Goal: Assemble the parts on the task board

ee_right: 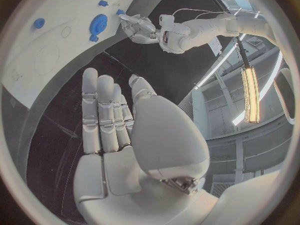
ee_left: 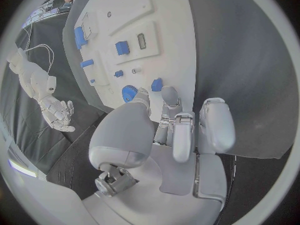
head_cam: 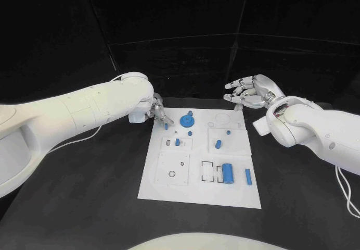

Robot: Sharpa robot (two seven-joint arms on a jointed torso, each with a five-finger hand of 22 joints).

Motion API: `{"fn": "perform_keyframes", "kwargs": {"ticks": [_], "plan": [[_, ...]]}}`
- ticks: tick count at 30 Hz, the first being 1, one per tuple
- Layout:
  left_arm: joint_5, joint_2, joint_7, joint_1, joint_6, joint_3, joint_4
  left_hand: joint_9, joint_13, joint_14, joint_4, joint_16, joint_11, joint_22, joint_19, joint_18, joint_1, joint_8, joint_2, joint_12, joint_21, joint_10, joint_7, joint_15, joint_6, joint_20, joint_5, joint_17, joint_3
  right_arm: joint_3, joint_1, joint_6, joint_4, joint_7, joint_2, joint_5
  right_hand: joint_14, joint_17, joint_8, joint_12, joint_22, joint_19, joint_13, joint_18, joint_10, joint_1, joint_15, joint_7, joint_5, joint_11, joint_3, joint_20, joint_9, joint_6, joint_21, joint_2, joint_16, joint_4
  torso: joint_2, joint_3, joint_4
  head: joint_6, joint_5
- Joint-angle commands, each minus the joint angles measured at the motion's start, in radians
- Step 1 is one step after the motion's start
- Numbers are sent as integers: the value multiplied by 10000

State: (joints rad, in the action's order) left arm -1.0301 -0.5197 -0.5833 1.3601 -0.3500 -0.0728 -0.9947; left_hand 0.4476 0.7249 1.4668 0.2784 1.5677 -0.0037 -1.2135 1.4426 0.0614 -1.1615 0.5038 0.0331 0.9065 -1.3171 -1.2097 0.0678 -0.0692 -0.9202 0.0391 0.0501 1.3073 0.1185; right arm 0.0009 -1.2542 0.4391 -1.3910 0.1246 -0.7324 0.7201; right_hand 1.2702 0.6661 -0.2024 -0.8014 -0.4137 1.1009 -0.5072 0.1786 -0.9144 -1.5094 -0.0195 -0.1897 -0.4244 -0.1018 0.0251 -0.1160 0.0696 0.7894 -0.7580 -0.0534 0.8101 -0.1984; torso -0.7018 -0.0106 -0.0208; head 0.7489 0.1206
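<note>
Left hand [head_cam: 156, 111] at far-left corner of task board [head_cam: 169, 192], fingertips [ee_left: 169, 92] beside a small blue peg [head_cam: 165, 125], peg's lower end touching the board. Just right of it: blue gear [head_cam: 188, 122] lying on board, w/ small blue pin [head_cam: 190, 133] below. Mid-board: blue parts [head_cam: 178, 141] & oblong blue piece [head_cam: 218, 144]. Nearer edge: blue cylinder [head_cam: 227, 173] beside empty rectangular slot [head_cam: 207, 171], slim blue bar [head_cam: 248, 176] to its right. Nothing blocking between parts. Right hand [head_cam: 253, 92] raised off black worktop [head_cam: 90, 208] past far-right corner of board, fingers part open, holding nothing.
</note>
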Motion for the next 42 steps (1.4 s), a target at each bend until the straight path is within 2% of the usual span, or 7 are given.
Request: {"fn": "perform_keyframes", "kwargs": {"ticks": [1,17,24,30,36,40,42], "plan": [[41,-17,20,12,-200,-6,-74,-15,26,1040,-4,31,-18,-24,59,131,-57,21,38,72,-43,-72,15,-8,-86,-16,-32,2635,73,6,-17,124,0,31,15,54,-84,-9,-28,-36,12,-10,14,44,49,-19,-13,-15,-65,-9,-3,-62,7,-80,39,-14,-60,-40,-7,1,8,-2,-2],[105,-37,-7,11,-189,-45,-135,-51,17,1040,-154,31,-36,-43,66,129,-439,36,238,93,-43,-98,-1,-21,-140,-30,-30,2635,60,6,-17,150,11,0,30,56,-101,-24,-37,-44,19,-10,27,44,67,-34,-16,-19,-84,-12,-8,-64,7,-98,54,-14,-85,-39,-12,1,-7,17,22],[105,-12,-39,11,-59,-60,-117,-88,-4,1040,-450,31,-40,-51,66,128,-1007,31,646,88,-34,-96,1,-26,-143,-38,-28,2635,-243,6,-17,151,16,-6,34,56,-102,-22,-39,-45,21,-10,30,44,71,-39,-16,-19,-88,-13,-10,-65,7,-101,57,-13,-85,-38,-11,1,-12,30,14],[106,14,-44,8,7,-69,-99,-118,-29,1040,-734,31,-58,-52,63,129,-1422,15,869,68,-24,-86,-15,-34,-121,-43,-28,2635,-505,6,-17,135,17,-9,35,56,-102,-22,-39,-45,21,-10,30,44,71,-39,-16,-19,-88,-13,-10,-65,7,-101,57,-13,-85,-38,-12,-2,-5,42,16],[106,18,-16,4,40,-79,-99,-161,-62,1040,-1203,31,-121,-35,52,136,-2060,-23,1115,24,2,-60,-80,-66,-68,-62,-20,2635,-976,6,-17,112,19,-28,35,56,-102,-22,-39,-45,21,-10,30,44,71,-39,-16,-19,-88,-13,-10,-65,7,-101,57,-13,-85,-38,-4,2,2,70,27],[216,-7,-35,-1,139,-83,-114,-189,-106,1040,-1906,31,-176,-22,42,144,-2963,-59,1330,-82,24,14,-132,-125,32,-110,1,2635,-1800,6,-17,96,22,-78,39,118,-97,9,-48,-53,25,-9,38,44,79,-51,-17,-20,-99,-14,-15,-66,8,-108,65,-13,-65,-36,0,-3,1,65,37],[378,-31,-64,-3,206,-85,-128,-148,-136,1040,-2134,31,-113,-19,36,138,-3035,-2,1292,-133,37,-2,-60,-89,73,-107,-14,2635,-2327,6,-17,81,25,-115,39,172,-96,19,-56,-61,27,-7,45,45,82,-71,-17,-20,-106,-12,-19,-66,9,-112,71,-22,-60,-25,4,6,7,38,55]]}}
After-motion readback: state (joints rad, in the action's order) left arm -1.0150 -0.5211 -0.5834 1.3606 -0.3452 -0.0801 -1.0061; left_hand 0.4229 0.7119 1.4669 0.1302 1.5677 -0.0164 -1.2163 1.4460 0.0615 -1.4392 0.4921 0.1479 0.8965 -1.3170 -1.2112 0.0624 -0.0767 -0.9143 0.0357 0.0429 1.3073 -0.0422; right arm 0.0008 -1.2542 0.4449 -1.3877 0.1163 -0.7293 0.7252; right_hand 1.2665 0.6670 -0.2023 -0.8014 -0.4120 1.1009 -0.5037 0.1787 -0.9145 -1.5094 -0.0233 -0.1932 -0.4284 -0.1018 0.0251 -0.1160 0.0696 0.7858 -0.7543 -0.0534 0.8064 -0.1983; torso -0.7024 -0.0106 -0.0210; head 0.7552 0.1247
